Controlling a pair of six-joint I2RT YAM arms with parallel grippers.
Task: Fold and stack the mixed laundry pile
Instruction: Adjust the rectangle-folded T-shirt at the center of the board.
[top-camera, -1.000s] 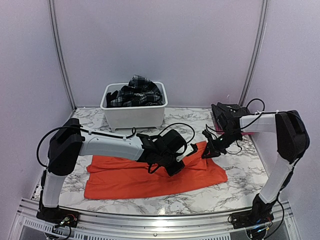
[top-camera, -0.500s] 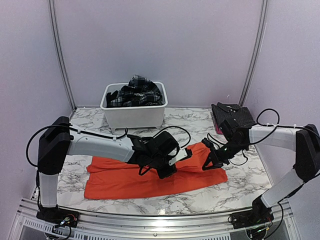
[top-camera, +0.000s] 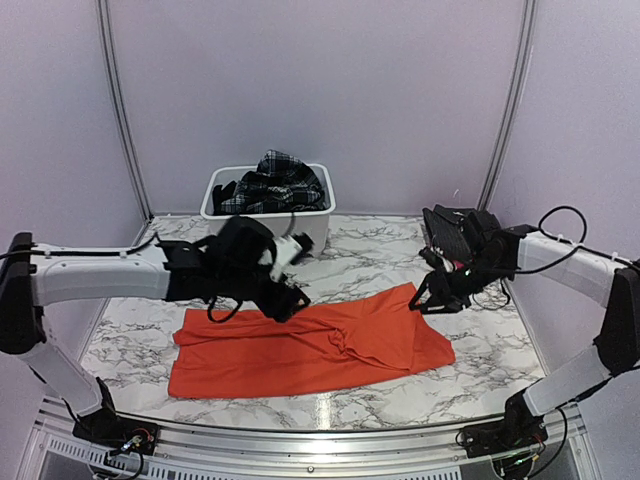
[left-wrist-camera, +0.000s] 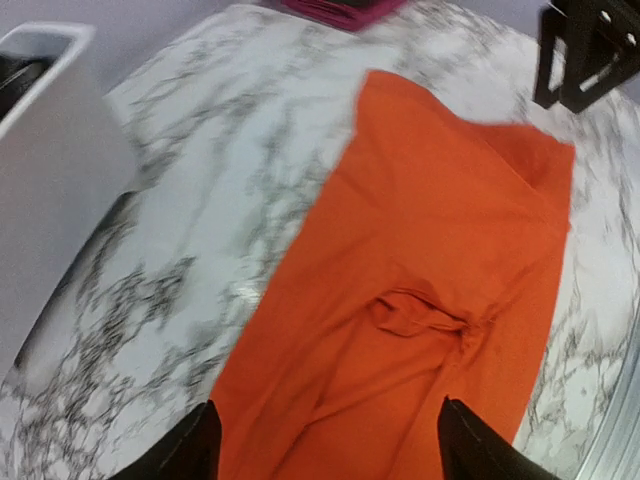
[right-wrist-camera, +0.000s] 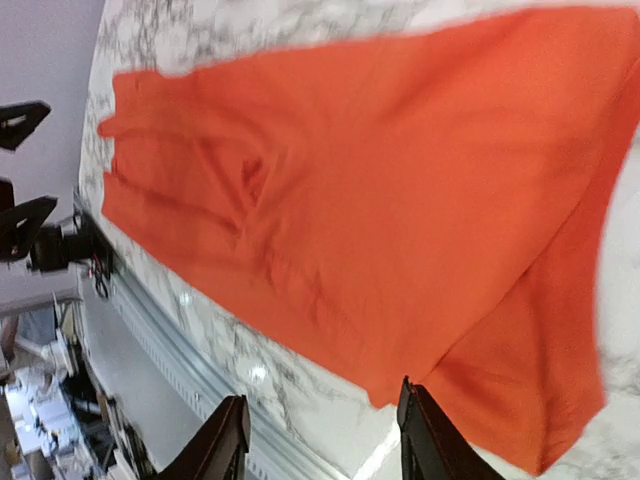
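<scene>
The bright orange T-shirt (top-camera: 310, 350) lies folded into a long band across the marble table (top-camera: 380, 260), with a small pucker near its middle (left-wrist-camera: 425, 315). My left gripper (top-camera: 290, 300) hovers open above the shirt's far edge, with nothing between its fingers (left-wrist-camera: 330, 450). My right gripper (top-camera: 425, 300) stands open over the shirt's right end, also empty (right-wrist-camera: 322, 440). The plaid skirt (top-camera: 275, 180) and dark cloth sit heaped in the white tub (top-camera: 268, 230) at the back.
A folded dark garment (top-camera: 455, 228) lies on a maroon piece at the back right, close behind the right arm. The tub stands just behind the left wrist. The metal rail (top-camera: 320, 440) runs along the near table edge.
Both grippers have opened and let go of the orange shirt. The left arm has pulled back to the left off the shirt's middle; the right gripper has lifted slightly.
</scene>
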